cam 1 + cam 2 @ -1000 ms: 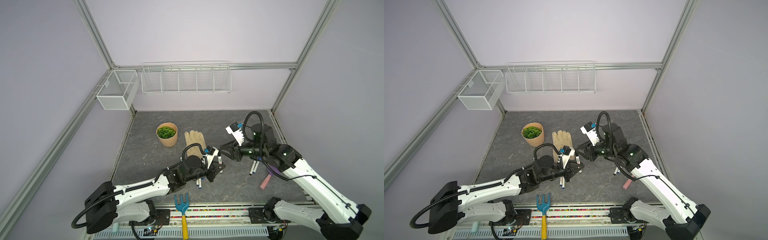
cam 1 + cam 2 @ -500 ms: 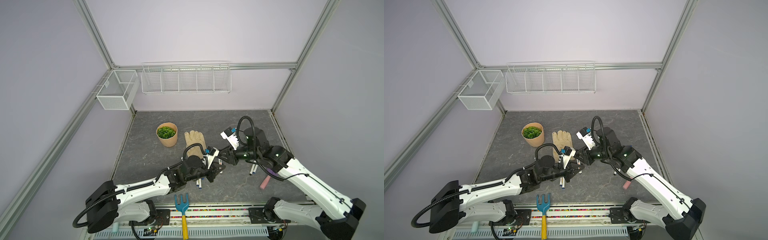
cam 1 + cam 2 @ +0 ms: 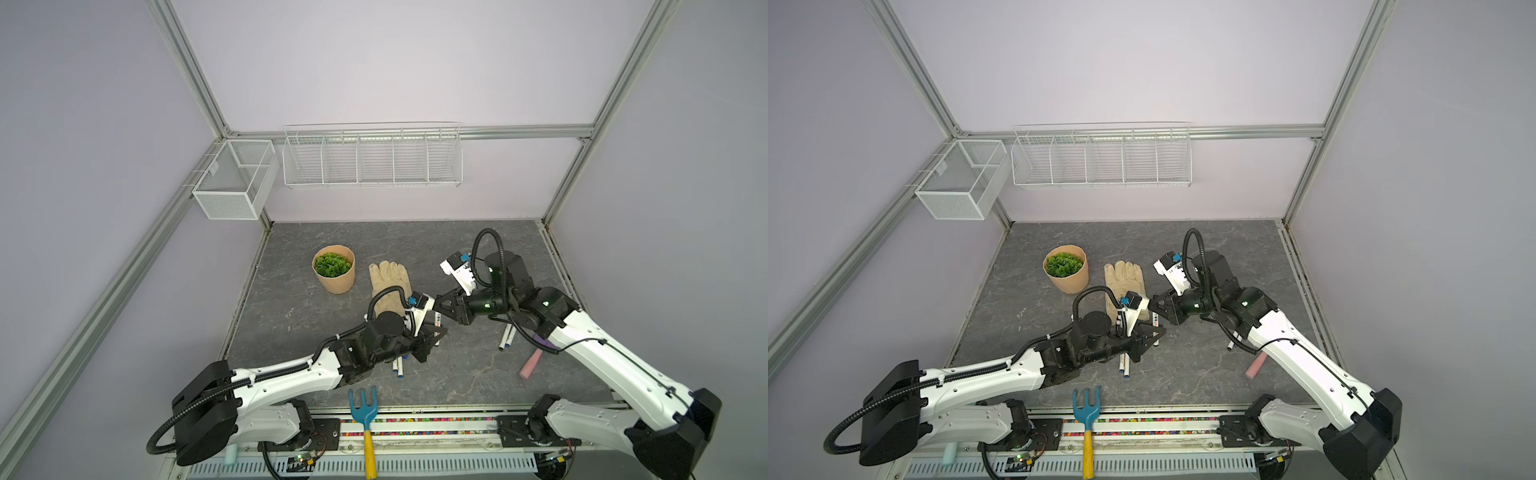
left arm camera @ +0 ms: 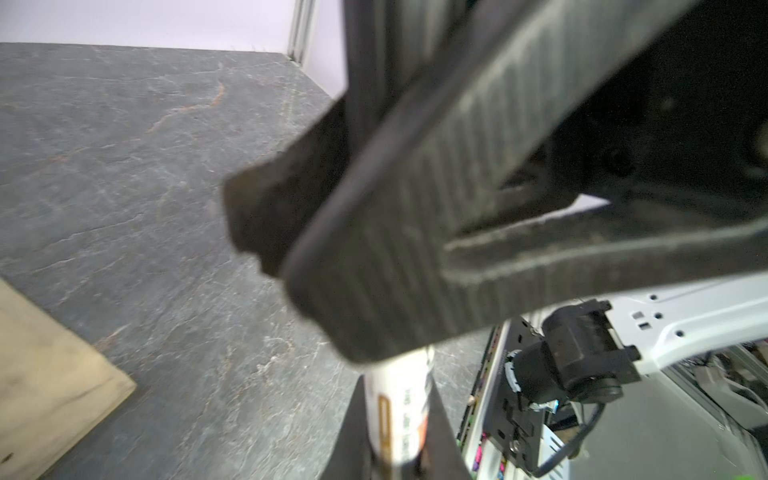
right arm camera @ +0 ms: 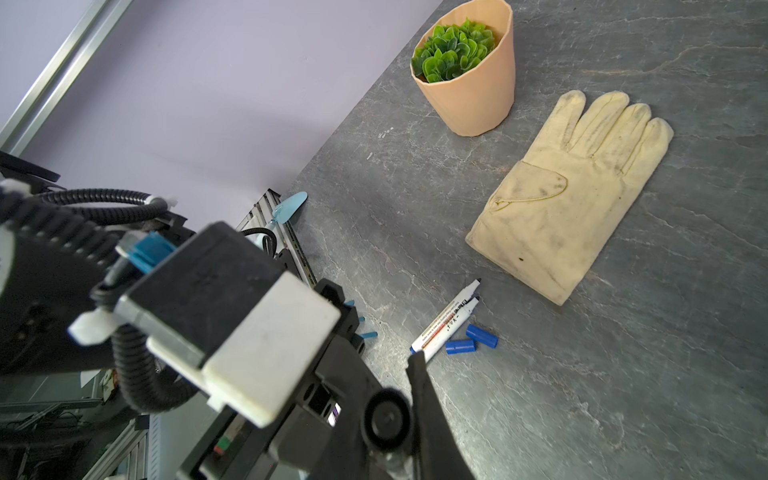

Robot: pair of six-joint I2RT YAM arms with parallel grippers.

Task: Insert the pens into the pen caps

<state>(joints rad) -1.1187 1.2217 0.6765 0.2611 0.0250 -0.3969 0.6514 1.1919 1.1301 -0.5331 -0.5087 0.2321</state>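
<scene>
Pen: a white pen [image 4: 399, 419] stands between the fingers of the left hand [image 3: 434, 332], which is clamped shut on its barrel. Its upper end runs into the right hand.
Handling: it looks light, stiff and smooth, so it is likely to swivel or slide in a pinch. Mid-barrel on the printed label seems the best hold, leaving the tip free.
Right hand: the right hand [image 3: 441, 306] is closed, its fingertips meeting the pen's upper end just above the left hand.
Caps: two blue caps [image 5: 460, 346] lie on the table [image 5: 623, 395] against two loose pens [image 5: 451, 320], near the left hand's fingertips. They are small and hard and probably roll, so they are best pinched across the sides.
Other pens: some [image 3: 398, 368] lie under the left wrist, and others [image 3: 507, 338] under the right arm, well behind its hand.
Hidden: the right hand's fingers cover the pen's tip, so I cannot tell whether they hold a cap or whether one is seated. The close view is blurred.
</scene>
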